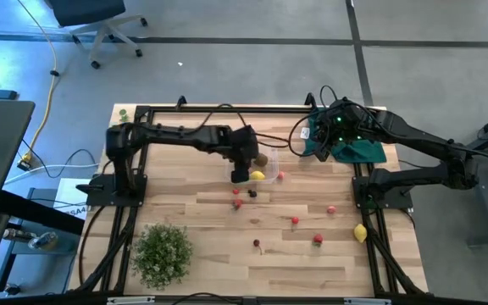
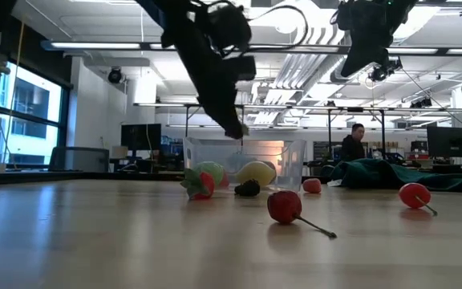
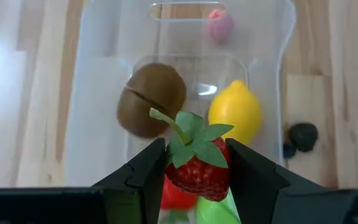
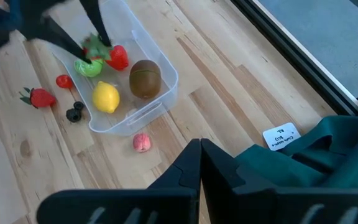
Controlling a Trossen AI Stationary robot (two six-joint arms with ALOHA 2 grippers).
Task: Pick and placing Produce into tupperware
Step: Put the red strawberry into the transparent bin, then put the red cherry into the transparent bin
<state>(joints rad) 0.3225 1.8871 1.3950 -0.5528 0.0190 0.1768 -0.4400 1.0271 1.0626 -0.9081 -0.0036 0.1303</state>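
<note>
The clear tupperware sits mid-table and holds a brown kiwi, a yellow lemon and a green ball. My left gripper hovers over the tub, shut on a red strawberry. Loose produce lies on the wood: a strawberry, a dark berry, a pink fruit by the tub's end, small red fruits and a lemon. My right gripper waits shut above the far right corner, touching nothing. My left gripper pinches the strawberry's red body between its two fingers, one on each side. The fingers slant down from above. The leafy cap and stem stick out past the fingertips. The berry is lifted clear, over the tub's inside.
A dark green cloth with a white tag lies in the far right corner under my right arm. A bushy green plant stands at the near left. In the low view a stemmed red fruit lies nearest.
</note>
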